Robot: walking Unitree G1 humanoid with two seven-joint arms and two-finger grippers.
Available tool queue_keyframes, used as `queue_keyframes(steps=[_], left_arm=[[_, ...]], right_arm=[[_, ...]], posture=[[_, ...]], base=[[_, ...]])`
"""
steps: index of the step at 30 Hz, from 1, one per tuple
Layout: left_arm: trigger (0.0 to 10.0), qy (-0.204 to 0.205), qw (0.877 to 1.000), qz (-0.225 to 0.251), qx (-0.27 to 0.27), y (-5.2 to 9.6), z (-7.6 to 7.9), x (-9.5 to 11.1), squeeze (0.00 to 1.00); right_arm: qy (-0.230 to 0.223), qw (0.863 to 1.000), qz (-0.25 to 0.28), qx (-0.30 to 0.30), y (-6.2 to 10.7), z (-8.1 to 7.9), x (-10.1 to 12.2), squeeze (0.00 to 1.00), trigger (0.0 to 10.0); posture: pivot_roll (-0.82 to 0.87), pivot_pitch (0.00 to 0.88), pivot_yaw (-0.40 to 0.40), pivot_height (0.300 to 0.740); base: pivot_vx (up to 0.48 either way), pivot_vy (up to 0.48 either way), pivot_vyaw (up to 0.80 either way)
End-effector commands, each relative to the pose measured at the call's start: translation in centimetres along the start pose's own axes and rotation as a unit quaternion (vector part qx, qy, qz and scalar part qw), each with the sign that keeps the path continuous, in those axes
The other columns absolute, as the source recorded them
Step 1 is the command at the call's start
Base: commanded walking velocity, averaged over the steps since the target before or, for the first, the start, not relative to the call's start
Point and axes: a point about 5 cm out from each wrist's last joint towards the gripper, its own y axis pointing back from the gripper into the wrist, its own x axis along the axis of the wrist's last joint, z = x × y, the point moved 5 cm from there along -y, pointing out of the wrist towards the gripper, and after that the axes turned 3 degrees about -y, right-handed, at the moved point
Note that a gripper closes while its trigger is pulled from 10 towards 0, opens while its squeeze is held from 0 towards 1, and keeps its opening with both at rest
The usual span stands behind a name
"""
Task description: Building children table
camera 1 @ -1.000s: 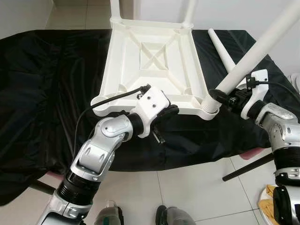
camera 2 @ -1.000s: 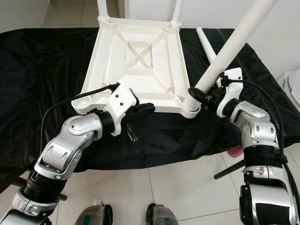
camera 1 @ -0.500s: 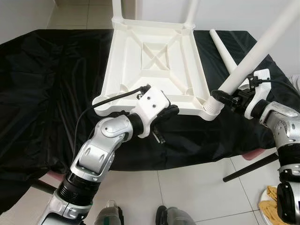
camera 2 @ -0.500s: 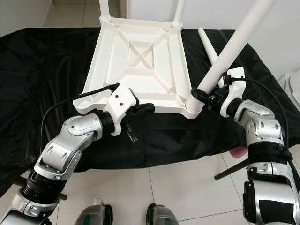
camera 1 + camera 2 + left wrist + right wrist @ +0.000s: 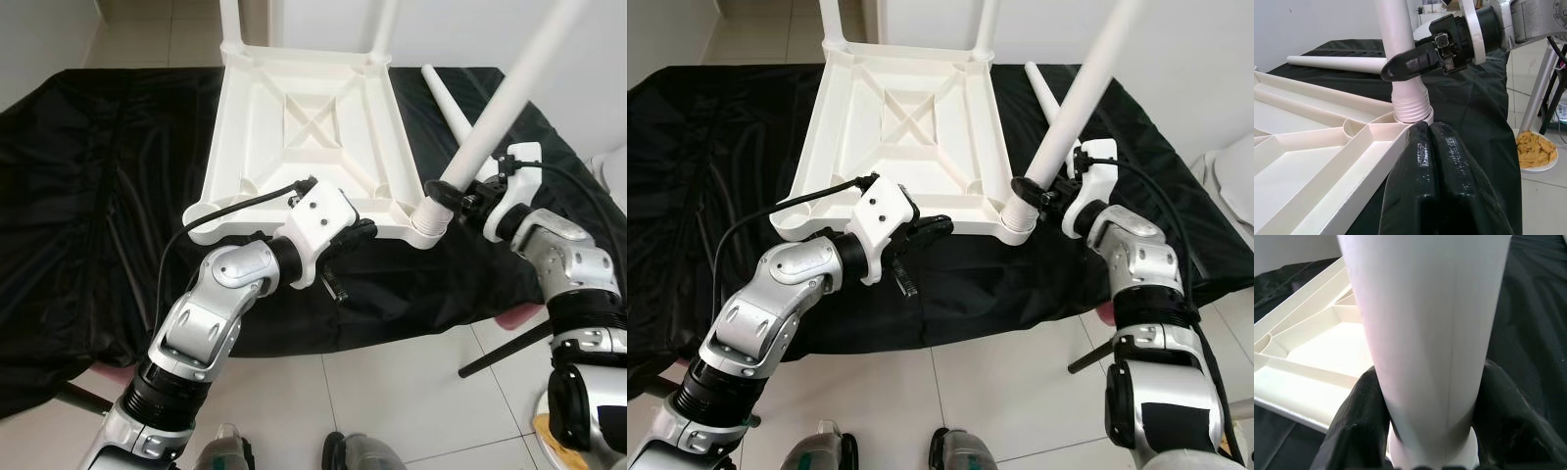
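Tabletop (image 5: 304, 137), white and turned underside up, is seen lying on a black-draped desk (image 5: 88, 215), its near edge met by the left gripper (image 5: 358, 232), whose fingers are pressed together. A white leg (image 5: 490, 122), tilted, is pinched near its base by the right gripper (image 5: 453, 196), the ribbed end seated in the corner socket (image 5: 428, 217) just beside both grippers. The left wrist view clearly reveals that ribbed collar, plus a plate of yellow chips (image 5: 1536, 149) on the floor beyond. A spare leg (image 5: 446, 98) lies on the cloth behind the right gripper. Two fitted legs (image 5: 986, 24) rise at the far corners.
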Motion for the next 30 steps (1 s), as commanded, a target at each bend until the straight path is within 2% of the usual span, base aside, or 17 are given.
queue_keyframes(steps=[1,8,14,21,25,30], left_arm=[[10.0,0.000,1.000,-0.001,0.014,0.0,0.0,0.1,0.00],[10.0,0.000,1.000,-0.001,0.016,0.0,0.0,0.1,0.00],[10.0,0.000,1.000,-0.001,0.018,0.0,-0.1,0.2,0.00],[10.0,-0.001,1.000,-0.001,0.019,0.0,-0.2,0.2,0.00],[10.0,-0.002,1.000,-0.002,0.020,0.1,-0.3,0.2,0.00],[10.0,-0.002,1.000,-0.004,0.021,0.2,-0.3,0.1,0.00]], right_arm=[[-0.024,0.998,-0.056,-0.030,-0.1,0.5,-3.8,0.00,10.0],[-0.025,0.998,-0.054,-0.033,-0.4,0.2,-4.1,0.00,10.0],[0.005,0.998,-0.059,-0.028,-0.2,0.0,-4.8,0.00,10.0],[0.015,0.998,-0.051,-0.028,-0.1,-0.3,-5.0,0.00,10.0],[0.037,0.999,-0.006,-0.021,0.2,-1.5,-5.1,0.00,10.0],[0.037,0.998,0.045,-0.030,1.2,-2.3,-5.6,0.00,10.0]], posture=[[0.08,0.103,-0.037,0.740],[0.08,0.104,-0.039,0.740],[0.08,0.106,-0.038,0.740],[0.08,0.106,-0.037,0.740],[0.08,0.112,-0.036,0.740],[0.08,0.118,-0.030,0.740]], base=[[0.000,0.000,0.00],[0.000,0.000,0.00],[0.000,0.000,0.00],[0.000,0.000,0.00],[0.000,0.000,0.00],[0.000,0.000,0.00]])
